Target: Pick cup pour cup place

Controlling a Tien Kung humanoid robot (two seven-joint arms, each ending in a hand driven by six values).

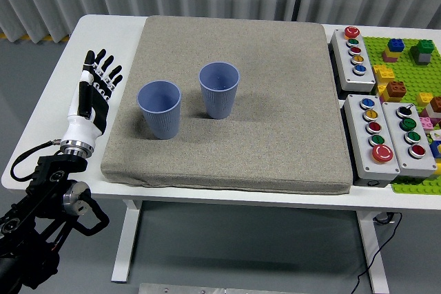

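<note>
A big white table (pixel 62 67) is holding a wide grey mat (pixel 275 115). Two blue cups (pixel 160 109) (pixel 219 89) are standing upright on the mat, side by side and not touching. The left hand (pixel 93 94) is hovering beside the mat's left edge, fingers (pixel 103 70) spread out, holding nothing.

We see two ribbed periwinkle-blue plastic cups (pixel 159 109) (pixel 219 89) on a speckled grey-beige fabric mat (pixel 275 122), over a plain white counter (pixel 58 94). Our left hand (pixel 91 98) shows white with black fingers (pixel 105 74). Grey button boxes (pixel 377 129) carry red, yellow, green and blue buttons beside a lime-green brick baseplate (pixel 406 60).
</note>
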